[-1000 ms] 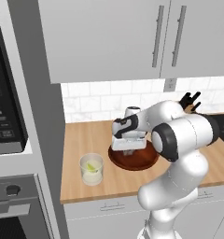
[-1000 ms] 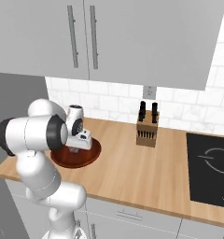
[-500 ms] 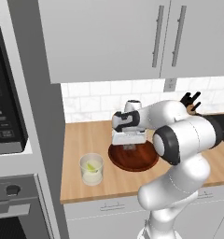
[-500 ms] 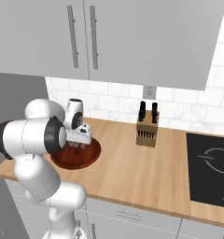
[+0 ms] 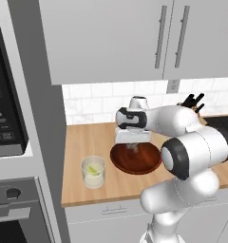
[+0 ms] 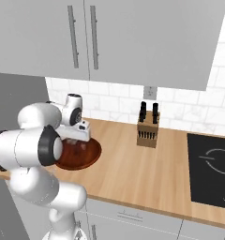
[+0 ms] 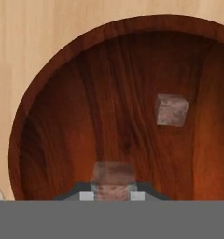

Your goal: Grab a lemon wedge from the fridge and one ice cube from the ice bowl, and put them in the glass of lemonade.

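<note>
So the ice bowl (image 7: 48, 88) sits on the wood counter (image 5: 87, 142), and in the hand view there's one loose ice cube (image 7: 171, 110) lying on the bowl floor, off to the upper right of that picture, well apart from the gripper (image 7: 113, 192). The gripper's tips are pinched on a second cube (image 7: 113, 175), a cloudy see-through block sitting right between them at the bottom of the hand view, over the bowl's inside. It's pretty much square, so no real long axis to speak of; its flat faces line up with the fingers. In the left base view the gripper (image 5: 131, 147) hangs straight down over the bowl (image 5: 136, 159), a bit above it. Over to the bowl's left on the same counter is the glass (image 5: 93, 172), standing upright, pale lemonade in the lower part and the lemon wedge (image 5: 93, 168) inside it, a small yellow-green bit; can't tell which way it points. Glass and bowl are near each other but not touching. From the right base view there's a knife block (image 6: 148, 130) further along the counter.
</note>
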{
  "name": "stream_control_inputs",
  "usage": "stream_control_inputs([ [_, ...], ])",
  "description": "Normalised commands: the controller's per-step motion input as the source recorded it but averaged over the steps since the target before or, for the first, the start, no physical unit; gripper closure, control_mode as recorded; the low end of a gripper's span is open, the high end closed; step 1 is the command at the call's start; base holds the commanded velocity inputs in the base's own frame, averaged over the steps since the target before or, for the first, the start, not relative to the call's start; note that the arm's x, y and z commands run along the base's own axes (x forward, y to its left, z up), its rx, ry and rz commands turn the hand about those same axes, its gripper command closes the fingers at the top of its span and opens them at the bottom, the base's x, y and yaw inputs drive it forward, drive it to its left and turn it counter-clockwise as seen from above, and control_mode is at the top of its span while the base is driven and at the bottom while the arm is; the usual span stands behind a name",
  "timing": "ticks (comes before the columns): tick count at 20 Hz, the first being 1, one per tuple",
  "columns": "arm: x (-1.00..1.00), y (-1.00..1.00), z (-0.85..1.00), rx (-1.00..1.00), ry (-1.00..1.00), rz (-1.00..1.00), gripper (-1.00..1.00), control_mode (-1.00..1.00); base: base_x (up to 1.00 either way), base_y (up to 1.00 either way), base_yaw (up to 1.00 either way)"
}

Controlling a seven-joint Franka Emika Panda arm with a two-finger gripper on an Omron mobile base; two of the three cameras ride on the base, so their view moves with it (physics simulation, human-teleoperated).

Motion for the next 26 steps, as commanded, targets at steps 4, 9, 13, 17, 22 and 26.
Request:
stream_control_inputs([
  [4, -0.81, 0.05, 0.06, 0.02, -0.01, 0.04, 1.0, -1.0, 0.0, 0.0, 0.0],
  [9, -0.5, 0.34, 0.45, -0.01, -0.01, 0.06, 1.0, -1.0, 0.0, 0.0, 0.0],
  [13, -0.05, 0.66, 0.72, -0.04, -0.01, 0.07, 1.0, -1.0, 0.0, 0.0, 0.0],
  [17, -0.11, 0.97, 0.32, 0.0, 0.0, 0.13, 1.0, -1.0, 0.0, 0.0, 0.0],
  [22, -0.06, 0.99, 0.0, -0.01, 0.0, 0.13, 1.0, -1.0, 0.0, 0.0, 0.0],
  [26, 0.03, 0.49, 0.04, -0.01, -0.03, 0.04, 1.0, -1.0, 0.0, 0.0, 0.0],
])
